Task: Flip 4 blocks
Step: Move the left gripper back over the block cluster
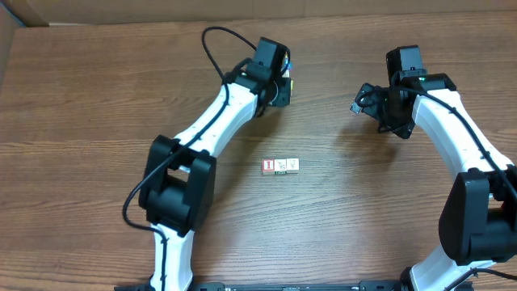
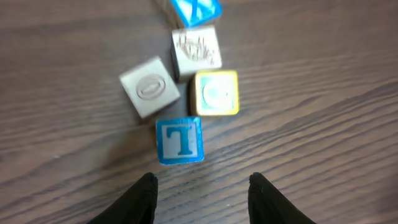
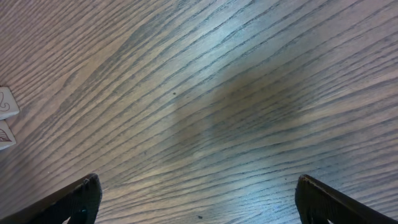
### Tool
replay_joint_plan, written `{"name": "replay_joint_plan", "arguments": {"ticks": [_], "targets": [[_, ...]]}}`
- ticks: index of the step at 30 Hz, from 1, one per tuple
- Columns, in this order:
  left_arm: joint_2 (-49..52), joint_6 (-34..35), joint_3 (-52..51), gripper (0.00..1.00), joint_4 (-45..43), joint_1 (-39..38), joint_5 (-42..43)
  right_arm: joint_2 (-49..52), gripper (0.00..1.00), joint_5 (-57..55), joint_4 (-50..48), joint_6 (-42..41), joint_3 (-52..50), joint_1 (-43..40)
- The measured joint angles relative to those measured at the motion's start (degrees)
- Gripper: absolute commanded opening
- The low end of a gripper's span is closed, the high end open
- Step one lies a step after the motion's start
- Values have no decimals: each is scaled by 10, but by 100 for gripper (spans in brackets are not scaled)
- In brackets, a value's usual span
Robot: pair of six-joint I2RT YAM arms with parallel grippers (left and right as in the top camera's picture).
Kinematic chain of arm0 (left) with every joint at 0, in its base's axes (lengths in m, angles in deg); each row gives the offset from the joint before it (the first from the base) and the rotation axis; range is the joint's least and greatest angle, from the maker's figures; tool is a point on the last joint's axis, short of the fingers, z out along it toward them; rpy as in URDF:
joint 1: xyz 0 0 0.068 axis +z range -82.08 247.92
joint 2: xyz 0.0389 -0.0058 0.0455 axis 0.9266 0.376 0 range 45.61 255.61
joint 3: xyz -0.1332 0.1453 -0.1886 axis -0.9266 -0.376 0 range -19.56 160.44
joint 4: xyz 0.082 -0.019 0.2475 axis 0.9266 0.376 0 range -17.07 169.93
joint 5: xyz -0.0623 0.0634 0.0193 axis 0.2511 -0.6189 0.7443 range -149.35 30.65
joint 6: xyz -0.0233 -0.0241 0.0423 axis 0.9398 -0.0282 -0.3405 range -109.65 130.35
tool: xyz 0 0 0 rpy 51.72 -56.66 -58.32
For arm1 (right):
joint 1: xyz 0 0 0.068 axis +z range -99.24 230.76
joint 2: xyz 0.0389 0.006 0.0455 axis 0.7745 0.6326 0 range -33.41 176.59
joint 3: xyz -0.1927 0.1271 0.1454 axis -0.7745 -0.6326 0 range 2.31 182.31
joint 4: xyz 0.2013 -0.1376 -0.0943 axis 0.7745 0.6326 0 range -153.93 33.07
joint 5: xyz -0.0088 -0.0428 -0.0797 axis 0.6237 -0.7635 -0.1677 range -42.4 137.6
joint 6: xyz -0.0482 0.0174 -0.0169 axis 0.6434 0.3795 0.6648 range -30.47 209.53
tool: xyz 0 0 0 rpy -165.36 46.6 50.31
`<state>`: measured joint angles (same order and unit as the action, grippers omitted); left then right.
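Three small white picture blocks (image 1: 280,166) lie in a row at mid-table, the leftmost red-framed. My left gripper (image 1: 280,79) reaches to the back centre, over a cluster of cubes. In the left wrist view the left gripper (image 2: 202,182) is open with nothing between its fingers. Just beyond it lies a blue T block (image 2: 179,140). Behind that lie a yellow-framed cube (image 2: 214,93), a grey O block (image 2: 149,87), a white drawn-on block (image 2: 196,51) and a blue cube (image 2: 196,9). My right gripper (image 1: 365,103) (image 3: 199,190) hangs wide open over bare wood.
The wooden table (image 1: 81,121) runs to a cardboard wall (image 1: 161,10) at the back. Two white block corners (image 3: 5,118) peek in at the left edge of the right wrist view. Both arms' bases stand at the near edge.
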<state>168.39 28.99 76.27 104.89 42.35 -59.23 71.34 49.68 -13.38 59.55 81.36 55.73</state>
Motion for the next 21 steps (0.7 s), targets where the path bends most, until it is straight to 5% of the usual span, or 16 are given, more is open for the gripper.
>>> {"name": "replay_joint_plan", "arguments": {"ticks": [21], "targets": [[52,0,0,46,-59,-3,-39,0,100,0,0,0,0,0]]}}
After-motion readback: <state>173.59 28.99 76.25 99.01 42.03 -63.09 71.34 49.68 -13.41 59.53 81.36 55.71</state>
